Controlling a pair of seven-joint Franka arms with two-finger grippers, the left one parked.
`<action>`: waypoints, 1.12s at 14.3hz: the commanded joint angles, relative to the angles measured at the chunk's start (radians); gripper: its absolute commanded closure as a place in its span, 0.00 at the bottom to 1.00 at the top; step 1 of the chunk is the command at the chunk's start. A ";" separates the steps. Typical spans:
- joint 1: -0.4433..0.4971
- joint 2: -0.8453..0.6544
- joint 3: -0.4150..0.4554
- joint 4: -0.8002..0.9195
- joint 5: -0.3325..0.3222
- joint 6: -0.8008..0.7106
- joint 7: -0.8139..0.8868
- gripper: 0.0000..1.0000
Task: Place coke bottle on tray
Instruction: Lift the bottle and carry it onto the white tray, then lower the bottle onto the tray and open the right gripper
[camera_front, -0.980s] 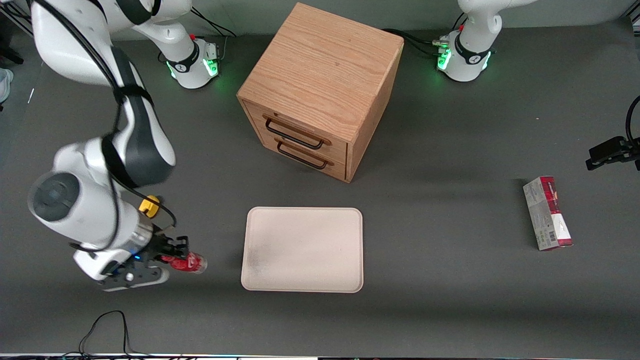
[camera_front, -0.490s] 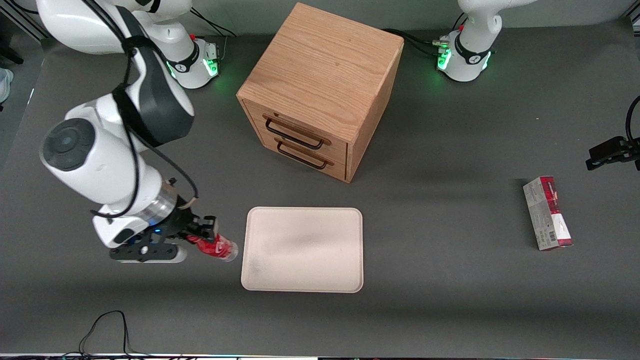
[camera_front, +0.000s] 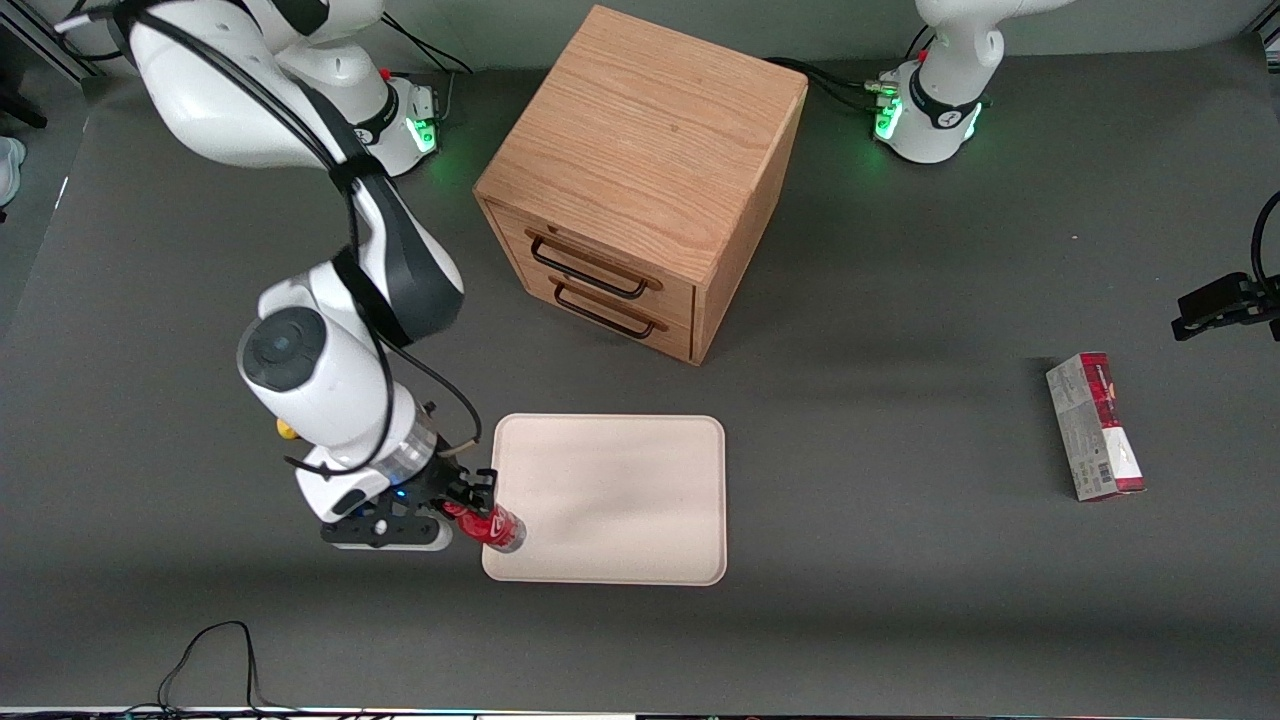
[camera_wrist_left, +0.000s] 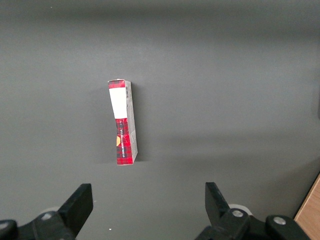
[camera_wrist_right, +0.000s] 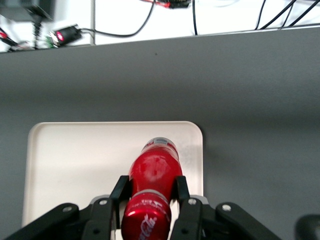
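Table: dark grey table (camera_front: 900, 560), on which all the loose things are set out.
Tray: cream tray (camera_front: 620, 500) is laid flat on the table, in front of the wooden drawer cabinet (camera_front: 640, 180) and nearer to the front camera than it.
Gripper: gripper (camera_front: 470, 503) is held at the tray's edge toward the working arm's end of the table; in the right wrist view (camera_wrist_right: 150, 200) it is seen above that edge.
Fingers: fingers (camera_wrist_right: 119, 192) are closed on the sides of the coke bottle, one on each side.
Coke bottle: coke bottle (camera_front: 490, 525) is gripped tilted, with its free end over the tray's edge toward the working arm's end of the table; whether it touches the tray cannot be told.
Lemon-shaped object: a yellow lemon-shaped object (camera_front: 286, 429) is partly hidden by the arm.
Carton: a red-and-grey carton box (camera_front: 1095, 427) is laid toward the parked arm's end of the table, well apart from the tray.
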 joint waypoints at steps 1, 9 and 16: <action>-0.002 0.014 0.007 -0.049 -0.041 0.060 0.020 1.00; -0.005 0.036 0.007 -0.105 -0.064 0.126 0.011 1.00; -0.010 0.040 0.007 -0.140 -0.063 0.197 0.021 0.00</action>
